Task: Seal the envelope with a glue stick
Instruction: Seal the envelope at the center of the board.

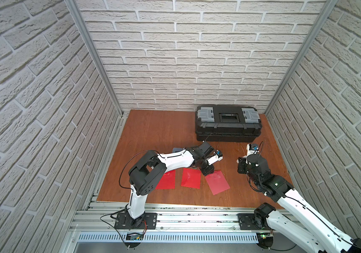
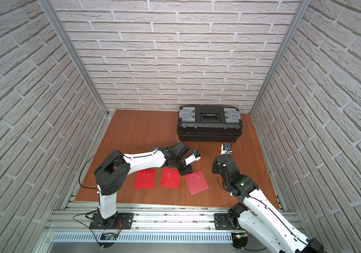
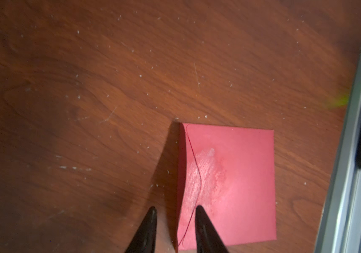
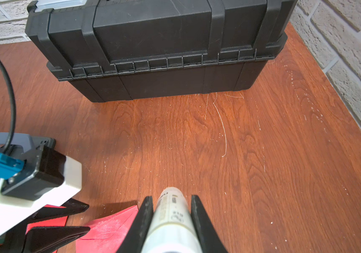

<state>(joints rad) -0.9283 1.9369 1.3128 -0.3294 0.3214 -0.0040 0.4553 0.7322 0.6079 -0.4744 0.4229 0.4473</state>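
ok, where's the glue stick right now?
Right wrist view: the glue stick sits clamped in the right claw, on the robot's right side, in front of the black toolbox, right of the rightmost red envelope.

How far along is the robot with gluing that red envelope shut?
Mostly done, it seems. A whitish glue smear shows on the red envelope, and its flap is folded down. The right gripper holds the glue stick clear of the paper; the left gripper hangs open over the flap edge. Likely left: pressing the flap flat, since that side looks slightly lifted.
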